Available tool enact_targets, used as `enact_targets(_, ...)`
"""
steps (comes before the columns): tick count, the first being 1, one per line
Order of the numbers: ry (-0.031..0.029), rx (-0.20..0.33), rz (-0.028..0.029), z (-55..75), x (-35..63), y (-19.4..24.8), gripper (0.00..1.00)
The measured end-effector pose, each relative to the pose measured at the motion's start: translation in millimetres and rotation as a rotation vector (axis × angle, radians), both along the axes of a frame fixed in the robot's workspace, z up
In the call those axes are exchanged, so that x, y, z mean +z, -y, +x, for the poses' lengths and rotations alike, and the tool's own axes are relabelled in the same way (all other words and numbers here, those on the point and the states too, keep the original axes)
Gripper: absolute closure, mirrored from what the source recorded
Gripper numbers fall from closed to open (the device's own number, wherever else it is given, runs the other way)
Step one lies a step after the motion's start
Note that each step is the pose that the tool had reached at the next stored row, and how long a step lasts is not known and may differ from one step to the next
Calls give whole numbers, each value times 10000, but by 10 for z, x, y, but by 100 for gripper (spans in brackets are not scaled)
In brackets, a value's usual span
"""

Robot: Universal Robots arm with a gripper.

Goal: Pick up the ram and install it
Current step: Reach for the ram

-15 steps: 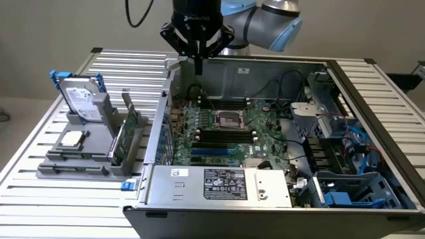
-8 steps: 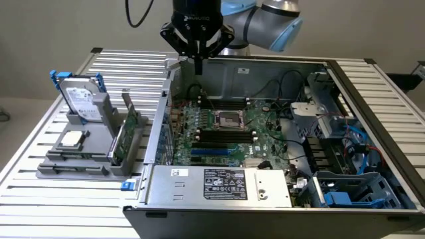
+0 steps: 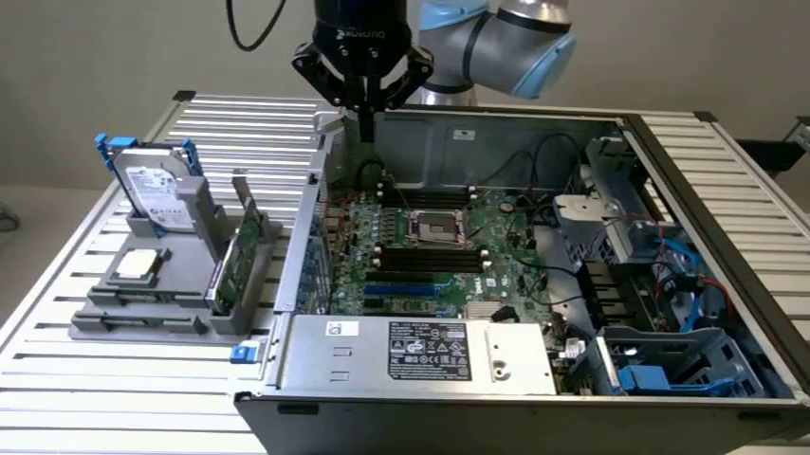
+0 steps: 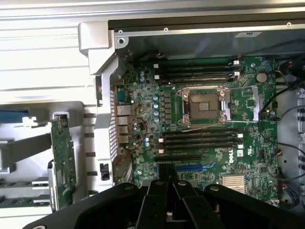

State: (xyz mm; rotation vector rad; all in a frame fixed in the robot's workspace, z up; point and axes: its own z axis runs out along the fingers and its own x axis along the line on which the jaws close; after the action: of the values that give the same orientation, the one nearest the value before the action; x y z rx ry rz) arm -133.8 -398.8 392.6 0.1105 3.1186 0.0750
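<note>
My gripper (image 3: 364, 131) hangs over the back left corner of the open computer case (image 3: 418, 365), fingers pressed together with nothing between them. In the wrist view the gripper (image 4: 167, 168) points at the motherboard (image 4: 143, 95) below the CPU socket (image 4: 202, 102). Black memory slots (image 4: 198, 136) lie on both sides of the socket, and all look bare. The ram seems to be the thin green strip (image 4: 21, 200) standing in the grey holder (image 3: 139, 318) outside the case, well away from the gripper. A broader green expansion card (image 4: 62, 162) stands on edge in that holder.
The holder on the exterior view's left also carries a hard drive (image 3: 158, 194) in a blue frame and a CPU (image 3: 136, 266). The case's metal side wall (image 3: 310, 237) stands between holder and motherboard. Cables and drive cages (image 3: 658, 275) crowd the case's right side. A power supply (image 3: 418, 353) sits at the front.
</note>
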Motion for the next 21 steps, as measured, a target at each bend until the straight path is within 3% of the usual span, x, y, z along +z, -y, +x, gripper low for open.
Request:
enact_targets(18, -11, 1, 0, -819, -18, 0, 89)
enact_targets(21, -82, 0, 0, -954, -31, 0, 89)
